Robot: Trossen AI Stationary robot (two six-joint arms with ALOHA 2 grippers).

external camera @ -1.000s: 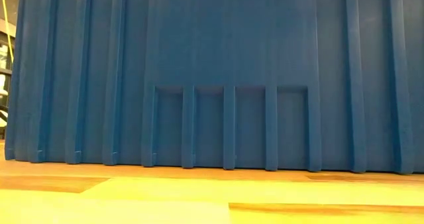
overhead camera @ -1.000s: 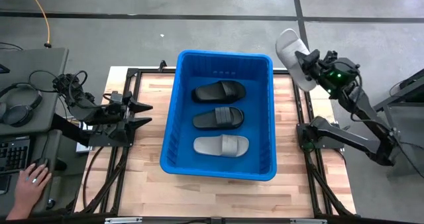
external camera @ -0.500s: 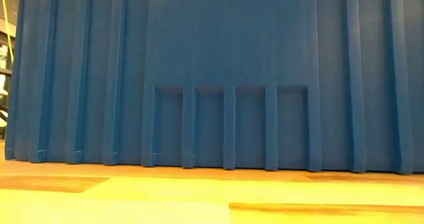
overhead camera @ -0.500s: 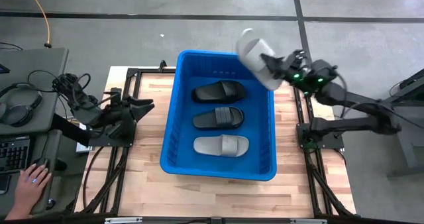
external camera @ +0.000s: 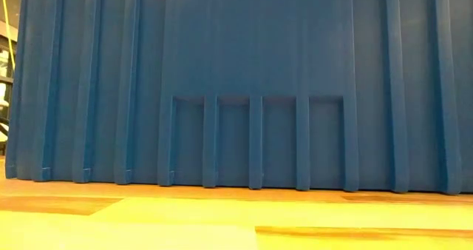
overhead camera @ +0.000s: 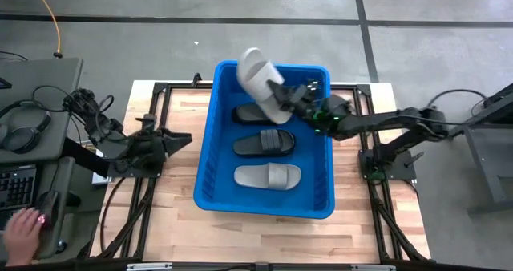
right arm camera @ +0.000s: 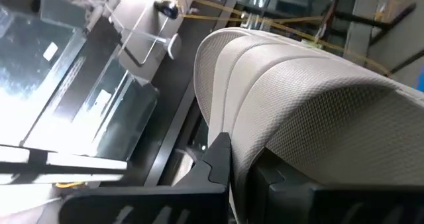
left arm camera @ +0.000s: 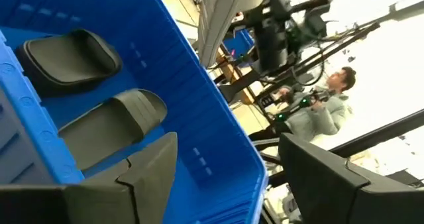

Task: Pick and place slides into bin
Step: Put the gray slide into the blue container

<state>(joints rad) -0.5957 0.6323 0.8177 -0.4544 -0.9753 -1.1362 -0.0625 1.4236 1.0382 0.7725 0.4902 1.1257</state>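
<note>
While the right gripper (overhead camera: 282, 101) hung over the far end of the bin (overhead camera: 210, 135), it was clamped on a white slide (overhead camera: 258, 74), holding it by the side near its middle, at the strap, so that the sandal stuck out to both sides of the fingers. Below and nearer than the gripper, three more slides lay in a row on the bin floor: a black one (overhead camera: 265, 110) almost under it, a second black one (overhead camera: 264, 143) next, then a grey one (overhead camera: 268, 176) farthest from it. The left gripper (overhead camera: 178, 139) waited outside the bin's left wall, its fingers spread apart and empty. The held slide looked light and rubbery, likely to flex and swing in a pinch at its side; its textured sole (right arm camera: 311, 118) probably gave decent grip, and the stiffer sole edge or the strap seemed the safest places to hold. The right half of the right wrist view was mostly filled by the slide, mainly its strap, so the fingertips' exact contact could not be made out. The low view showed only the bin's ribbed wall (external camera: 236, 87), with both arms and every slide hidden.
</note>
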